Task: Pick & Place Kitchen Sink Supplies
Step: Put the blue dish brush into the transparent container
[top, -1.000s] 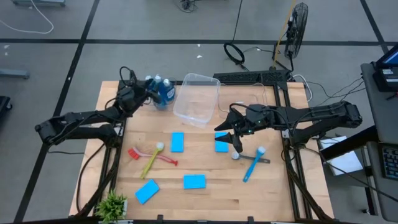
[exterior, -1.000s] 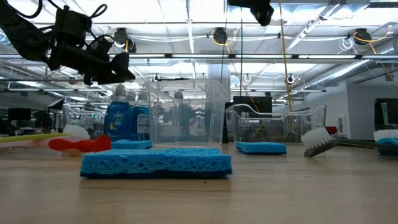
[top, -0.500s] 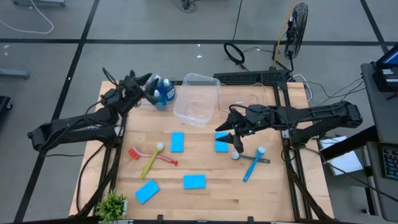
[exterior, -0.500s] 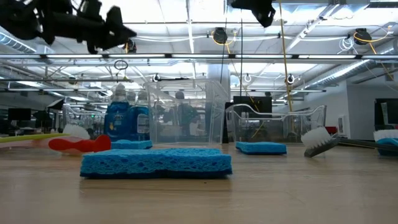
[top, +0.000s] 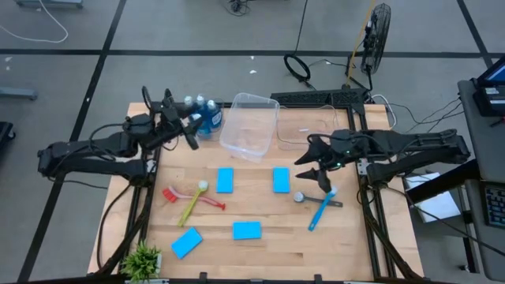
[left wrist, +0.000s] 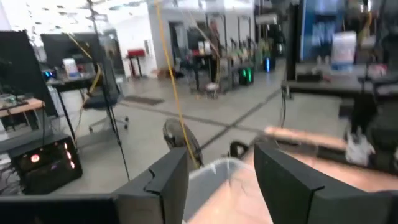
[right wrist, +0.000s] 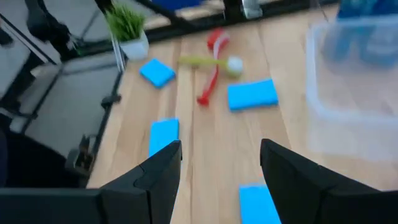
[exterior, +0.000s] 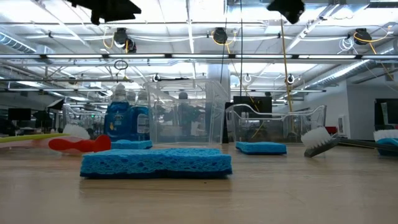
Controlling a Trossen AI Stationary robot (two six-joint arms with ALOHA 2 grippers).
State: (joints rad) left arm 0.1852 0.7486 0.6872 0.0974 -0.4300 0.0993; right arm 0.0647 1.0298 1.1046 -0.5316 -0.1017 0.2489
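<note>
Three blue soap bottles (top: 203, 115) stand together at about eleven o'clock on the wooden table (top: 347, 244), just beside the clear bin (top: 251, 126) that sits at twelve. Four blue sponges lie flat on the wood: one (top: 225, 179) just left of centre, one (top: 281, 179) just right of centre, one (top: 246, 229) toward six o'clock, and one (top: 186, 242) at about seven, near the small potted plant (top: 142, 258) in that corner. Four brushes are down as well: a red brush (top: 192, 196) and a yellow-green brush (top: 192, 203) crossed over each other at about eight o'clock, and a grey-handled brush and a blue brush (top: 319, 208) at about four, its white head touching nothing else that I can make out.

Up above the bottles, the left gripper (top: 189, 130) hangs in the air at ten to eleven o'clock, lifted clear of the caps; its jaws stand apart with nothing between them, as the wrist view shows. Over at three o'clock the right gripper (top: 319, 170) hovers just beside the blue brush's head, between it and the right-hand central sponge, jaws apart and empty too.

From table height the near sponge (exterior: 155, 162) fills the front, with the bottles (exterior: 124, 119) and bin (exterior: 186, 115) behind it.
</note>
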